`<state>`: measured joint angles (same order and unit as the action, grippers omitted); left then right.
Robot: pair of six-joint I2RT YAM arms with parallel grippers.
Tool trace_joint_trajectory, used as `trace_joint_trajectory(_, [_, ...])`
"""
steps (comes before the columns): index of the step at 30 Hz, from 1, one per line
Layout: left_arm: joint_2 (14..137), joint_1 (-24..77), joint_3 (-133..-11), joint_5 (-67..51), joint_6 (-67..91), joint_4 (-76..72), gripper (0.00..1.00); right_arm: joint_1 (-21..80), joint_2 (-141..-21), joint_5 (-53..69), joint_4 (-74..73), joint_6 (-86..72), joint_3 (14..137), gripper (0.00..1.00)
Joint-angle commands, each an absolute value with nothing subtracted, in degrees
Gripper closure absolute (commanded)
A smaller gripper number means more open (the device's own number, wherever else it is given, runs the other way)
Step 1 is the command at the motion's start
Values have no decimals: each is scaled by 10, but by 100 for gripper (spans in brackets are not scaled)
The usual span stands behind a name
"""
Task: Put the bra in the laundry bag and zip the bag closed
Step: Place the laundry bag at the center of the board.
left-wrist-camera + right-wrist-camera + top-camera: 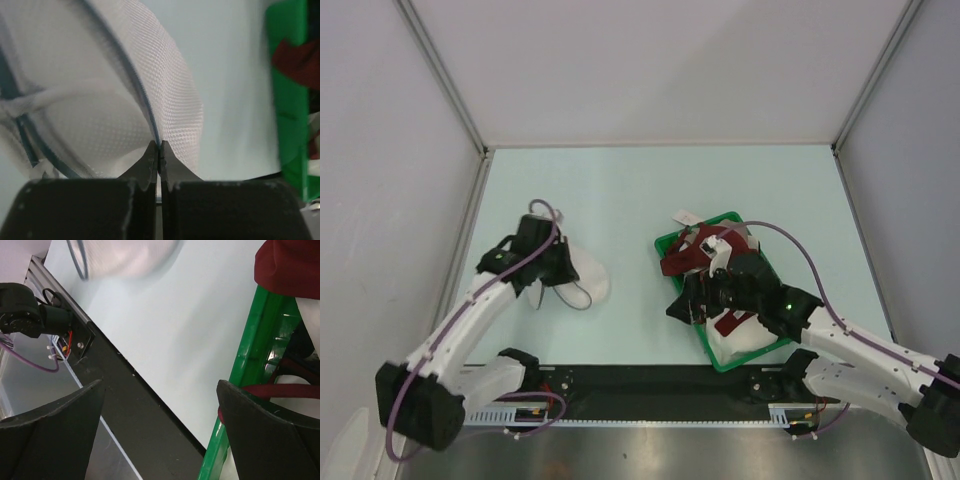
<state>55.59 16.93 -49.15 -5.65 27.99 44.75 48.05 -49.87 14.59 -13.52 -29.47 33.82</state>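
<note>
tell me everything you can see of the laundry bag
The laundry bag is white fine mesh, softly domed, with a dark bluish zipper line curving along its edge. It is held up over the pale table, left of the green basket and apart from it. The left end effector is shut, pinching its rim.

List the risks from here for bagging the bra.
The left jaws pinch only the thin edge of the white mesh domed laundry bag; a tug might pull it free. The dark red fabric bra lies tangled among white cloth garments in the green plastic basket; the open right jaws, beside its rim, could catch plastic or drag extra clothes.
</note>
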Motion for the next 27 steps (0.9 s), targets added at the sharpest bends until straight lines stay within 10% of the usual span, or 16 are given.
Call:
trace_joint_trajectory(1, [622, 251, -470, -51, 298, 404, 100, 483, -526, 156, -91, -279, 366, 0])
trace_joint_trajectory(4, [620, 258, -431, -74, 329, 349, 84, 483, -551, 156, -79, -282, 368, 0])
trace_joint_trajectory(8, [552, 258, -413, -44, 352, 315, 29, 483, -593, 149, -65, -285, 381, 0])
trace_joint_trajectory(11, [502, 255, -424, -1, 358, 327, 23, 483, -624, 140, -51, -286, 404, 0])
trace_joint_trajectory(20, [434, 69, -370, -1, 453, 363, 71, 544, -851, 15, -41, -280, 581, 7])
trace_joint_trajectory(27, [498, -34, -294, -172, 436, 288, 84, 617, -1025, -35, -54, -258, 745, 21])
